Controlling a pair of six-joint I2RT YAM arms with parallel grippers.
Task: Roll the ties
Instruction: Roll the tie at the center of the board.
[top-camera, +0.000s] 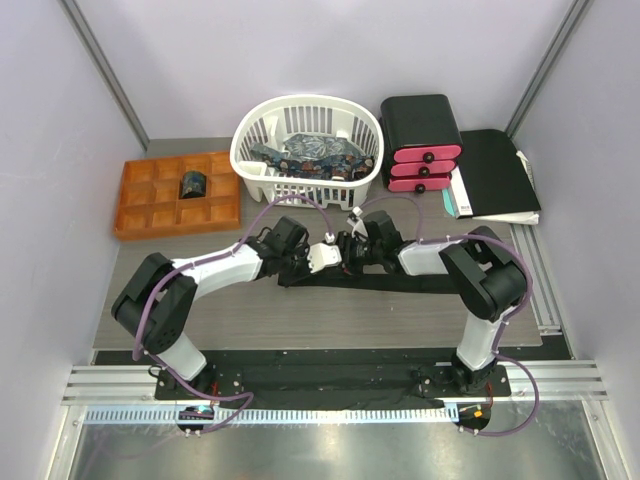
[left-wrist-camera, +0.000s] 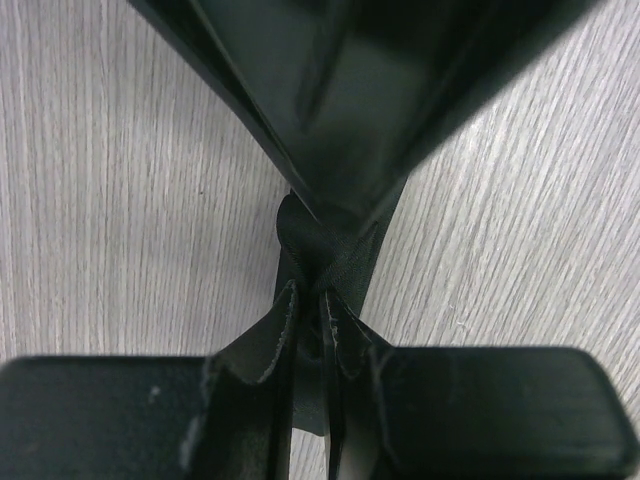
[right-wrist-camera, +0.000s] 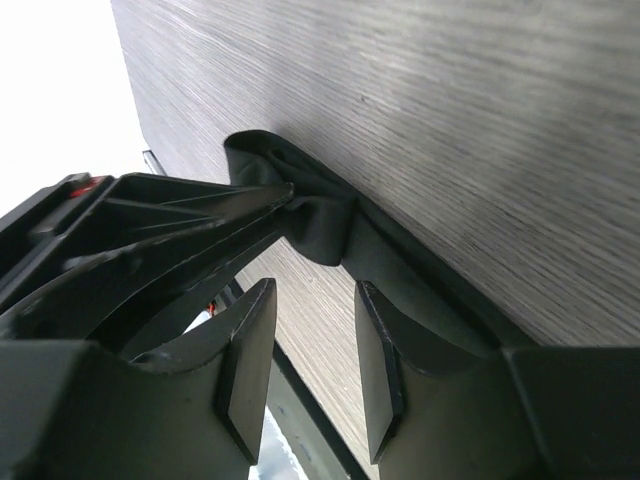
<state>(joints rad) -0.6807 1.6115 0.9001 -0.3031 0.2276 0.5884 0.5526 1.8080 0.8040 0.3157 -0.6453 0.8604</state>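
Observation:
A plain black tie (top-camera: 420, 283) lies flat along the table in front of both arms. Its left end is bunched up and lifted. My left gripper (top-camera: 335, 257) is shut on that bunched end (left-wrist-camera: 345, 255), with the fabric pinched between its pads (left-wrist-camera: 308, 295). My right gripper (right-wrist-camera: 314, 300) faces it from the right, open, with nothing between its fingers; the folded tie end (right-wrist-camera: 330, 230) sits just beyond its tips. More patterned ties (top-camera: 310, 152) are heaped in the white basket (top-camera: 255, 125). One rolled dark tie (top-camera: 192, 185) sits in a compartment of the orange tray (top-camera: 140, 205).
A black box with pink drawers (top-camera: 422, 150) stands right of the basket at the back. A flat black folder (top-camera: 497, 172) lies at the back right. Grey walls close in both sides, and an aluminium rail runs along the near edge.

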